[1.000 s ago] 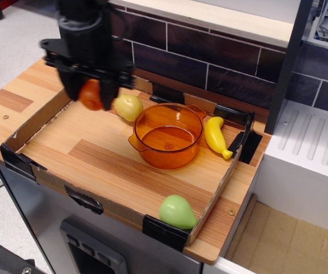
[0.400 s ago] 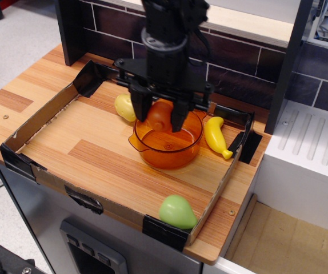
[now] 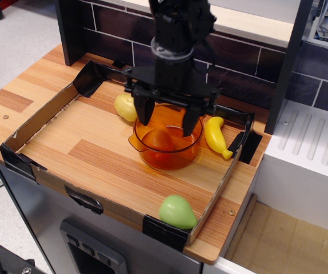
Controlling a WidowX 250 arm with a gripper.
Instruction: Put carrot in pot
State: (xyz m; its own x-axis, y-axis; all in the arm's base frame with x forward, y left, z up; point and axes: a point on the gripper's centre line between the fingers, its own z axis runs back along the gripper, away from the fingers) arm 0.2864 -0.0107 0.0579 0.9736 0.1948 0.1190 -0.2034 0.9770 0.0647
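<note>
Cardboard walls (image 3: 32,128) rim my bench (image 3: 95,151), bare wood lying left and front of the pot (image 3: 167,149), where the carrot (image 3: 163,138) sits inside, directly beneath my pincer (image 3: 168,120), whose fingers hang spread and released above it.

We see a wooden worktop (image 3: 32,97) with light and darker planks, and on it a shallow cardboard tray (image 3: 44,174) taped black at its corners, covering most of the surface. Toward the tray's back right corner stands the orange pot (image 3: 167,149), and we can make out the carrot (image 3: 165,138) lying inside it. A yellow pear-shaped toy (image 3: 125,107) sits just beside the pot toward the back edge. A banana (image 3: 215,136) lies near the right edge. A green toy (image 3: 176,212) rests in the front right corner.
</note>
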